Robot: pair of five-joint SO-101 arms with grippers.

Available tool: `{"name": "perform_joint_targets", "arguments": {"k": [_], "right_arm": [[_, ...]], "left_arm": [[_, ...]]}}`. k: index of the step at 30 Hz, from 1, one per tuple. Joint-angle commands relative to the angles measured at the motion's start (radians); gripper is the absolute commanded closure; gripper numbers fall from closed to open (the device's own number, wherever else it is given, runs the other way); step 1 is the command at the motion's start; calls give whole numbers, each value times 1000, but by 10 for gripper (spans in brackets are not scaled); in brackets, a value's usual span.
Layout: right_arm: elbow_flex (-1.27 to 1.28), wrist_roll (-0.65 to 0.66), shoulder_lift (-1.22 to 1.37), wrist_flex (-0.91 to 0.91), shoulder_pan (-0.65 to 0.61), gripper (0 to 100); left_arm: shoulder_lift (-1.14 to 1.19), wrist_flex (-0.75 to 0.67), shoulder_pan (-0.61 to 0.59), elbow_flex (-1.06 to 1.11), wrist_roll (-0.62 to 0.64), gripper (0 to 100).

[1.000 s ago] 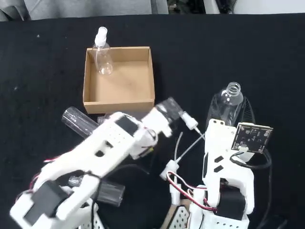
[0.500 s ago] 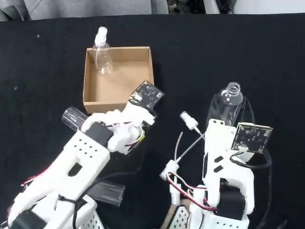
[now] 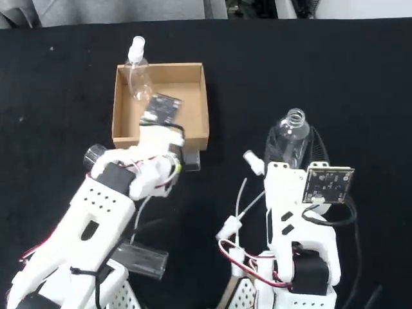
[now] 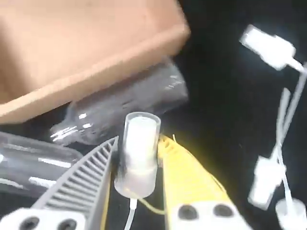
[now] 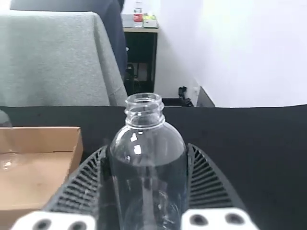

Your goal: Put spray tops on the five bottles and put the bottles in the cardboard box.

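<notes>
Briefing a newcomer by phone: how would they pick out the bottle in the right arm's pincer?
From the cardboard box, look right across the black table. A clear bottle stands upright in the right pincer. Unlike the spray-topped bottle in the box, its neck is open.

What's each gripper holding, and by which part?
Left gripper: a spray top, by its sides. Right gripper: the open bottle, around its body.

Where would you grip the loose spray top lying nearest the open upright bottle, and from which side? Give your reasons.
Grip the spray top across its white body's short width, descending from above. It lies on its side on the table, so its long flanks probably suit the fingers best.
</notes>
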Motion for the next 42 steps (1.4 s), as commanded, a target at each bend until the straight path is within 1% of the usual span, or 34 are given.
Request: {"name": "perform_joint_targets", "arguments": {"k": [1, 6, 10, 14, 20, 25, 29, 33, 38, 42], "right_arm": [[2, -8, -96, -34, -66, 937], [5, -8, -97, -34, -138, 937], [28, -2, -97, -40, -189, 936], [81, 0, -97, -106, -232, 936], [143, 0, -97, -196, -258, 938], [145, 0, -97, -190, -304, 938], [147, 0, -97, -189, -305, 938], [147, 0, -97, -190, -310, 938], [163, 0, -97, -195, -371, 938], [166, 2, -97, -195, -376, 938]], "left_arm": [[-37, 3, -62, -64, 117, 971], [-38, -3, -128, -81, 193, 971], [-38, 3, -206, -111, 275, 971], [-38, -3, -274, -127, 330, 971], [-38, -3, -328, -150, 394, 971], [-38, 2, -384, -174, 450, 971], [-49, 5, -398, -174, 485, 971], [-146, 6, -398, -153, 522, 971], [-334, -5, -401, -76, 557, 971], [-456, -44, -449, -19, 577, 971]]}}
